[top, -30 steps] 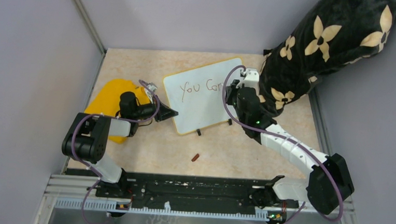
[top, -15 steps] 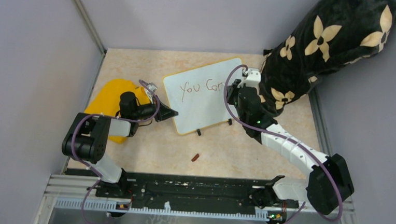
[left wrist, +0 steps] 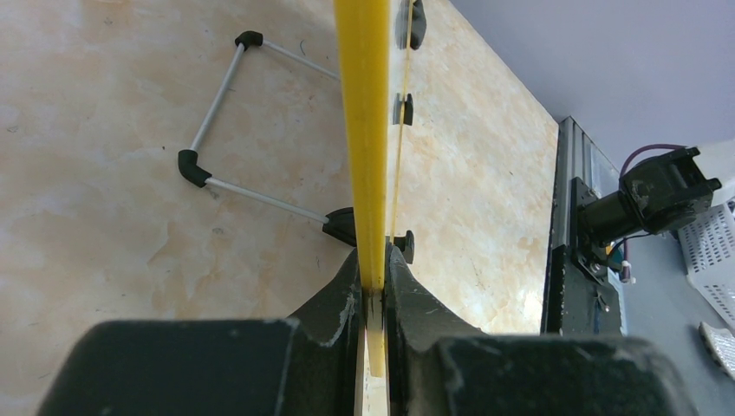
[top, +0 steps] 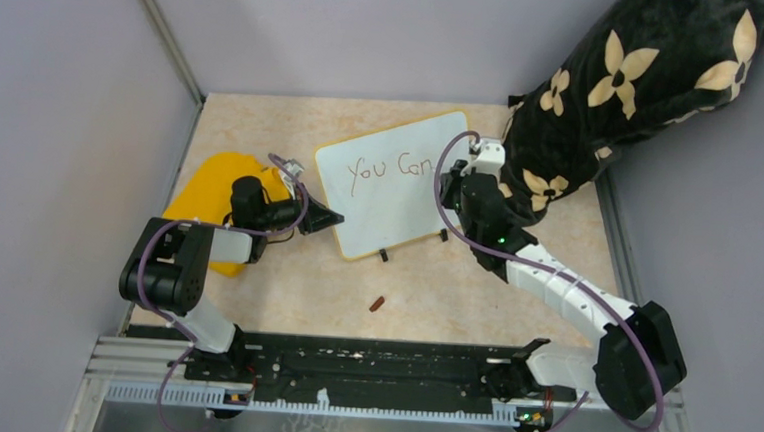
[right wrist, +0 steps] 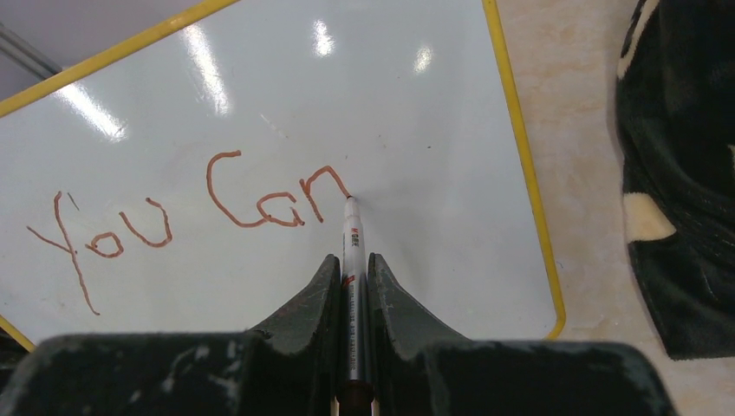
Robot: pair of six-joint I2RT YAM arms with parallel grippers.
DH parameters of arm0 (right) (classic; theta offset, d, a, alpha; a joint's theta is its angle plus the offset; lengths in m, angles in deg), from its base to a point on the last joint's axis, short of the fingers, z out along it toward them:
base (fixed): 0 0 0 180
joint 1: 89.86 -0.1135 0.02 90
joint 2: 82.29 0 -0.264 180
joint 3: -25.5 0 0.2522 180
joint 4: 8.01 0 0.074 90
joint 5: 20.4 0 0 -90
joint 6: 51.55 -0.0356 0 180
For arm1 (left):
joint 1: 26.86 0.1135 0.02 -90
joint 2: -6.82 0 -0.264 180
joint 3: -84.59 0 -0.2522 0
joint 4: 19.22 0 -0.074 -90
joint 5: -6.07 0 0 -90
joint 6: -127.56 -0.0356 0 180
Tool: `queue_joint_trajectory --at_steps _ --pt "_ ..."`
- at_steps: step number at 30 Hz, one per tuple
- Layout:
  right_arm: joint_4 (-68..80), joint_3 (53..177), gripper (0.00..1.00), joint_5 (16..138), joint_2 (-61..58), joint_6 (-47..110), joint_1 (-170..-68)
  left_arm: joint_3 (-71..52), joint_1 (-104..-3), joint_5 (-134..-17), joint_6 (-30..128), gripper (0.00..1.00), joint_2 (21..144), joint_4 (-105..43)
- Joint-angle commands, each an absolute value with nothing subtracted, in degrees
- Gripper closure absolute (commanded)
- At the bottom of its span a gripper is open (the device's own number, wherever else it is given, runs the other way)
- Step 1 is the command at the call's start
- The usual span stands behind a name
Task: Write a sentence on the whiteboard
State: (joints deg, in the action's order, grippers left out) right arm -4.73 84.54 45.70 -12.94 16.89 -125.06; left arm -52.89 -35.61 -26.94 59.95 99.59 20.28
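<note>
The whiteboard lies mid-table, white with a yellow rim, and it fills the right wrist view. The sentence reads "You Can" in reddish-brown, also clear in the right wrist view; no second line shows. My right gripper is shut on a silver marker whose tip touches the board at the end of the "n". My left gripper is shut on the board's yellow rim at its left edge, also seen from above.
A yellow cloth lies under the left arm. A black flowered cushion leans at the back right, beside the right arm. A small reddish-brown marker cap lies on the table in front of the board. A folding wire stand lies under the board.
The right gripper has moved a little to the right with the marker, finishing the "n" of "Can". The left arm and the board have not moved.
</note>
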Motion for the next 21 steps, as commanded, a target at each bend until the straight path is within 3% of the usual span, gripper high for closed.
queue_joint_trajectory --at_steps 1,14,21 --pt "-4.98 84.21 1.0 45.71 -14.64 16.23 -124.31 -52.49 -36.35 -29.64 56.03 1.0 99.89 16.71" --pt "-4.63 86.21 1.0 47.04 -23.83 17.27 -125.65 -52.3 -36.44 -29.77 55.93 1.0 100.08 16.55" --pt "-9.11 83.07 1.0 41.12 -27.95 26.96 -139.12 -52.29 -36.44 -29.81 55.63 1.0 99.83 16.35"
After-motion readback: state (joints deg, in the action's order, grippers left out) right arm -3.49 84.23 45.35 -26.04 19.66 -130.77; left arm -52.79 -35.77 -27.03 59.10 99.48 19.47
